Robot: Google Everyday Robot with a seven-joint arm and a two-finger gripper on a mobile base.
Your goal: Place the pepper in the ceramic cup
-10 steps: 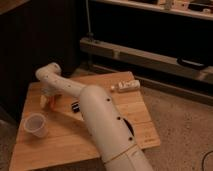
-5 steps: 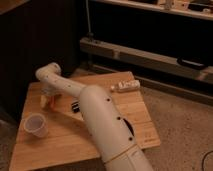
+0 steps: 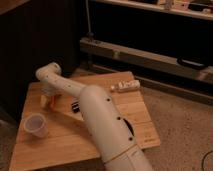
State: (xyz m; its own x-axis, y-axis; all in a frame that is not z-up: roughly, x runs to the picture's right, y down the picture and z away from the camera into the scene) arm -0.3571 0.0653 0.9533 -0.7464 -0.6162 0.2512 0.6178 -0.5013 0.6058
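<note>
camera view: end effector (image 3: 48, 101) low over pepper (image 3: 46, 102), its axis and the grip unclear, beside ceramic cup (image 3: 36, 125).

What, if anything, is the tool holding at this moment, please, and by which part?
It cannot be told: the tool is low at the pepper behind the ceramic cup.

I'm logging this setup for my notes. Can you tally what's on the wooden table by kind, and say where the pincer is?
White cups: 1, ceramic cup
Orange vegetables: 1, pepper, partly hidden
Small white bottle-like items: 1
Small dark items beside the arm: 1
Total: 4

The pincer is low over the table's left side, at the pepper, behind the cup.
</note>
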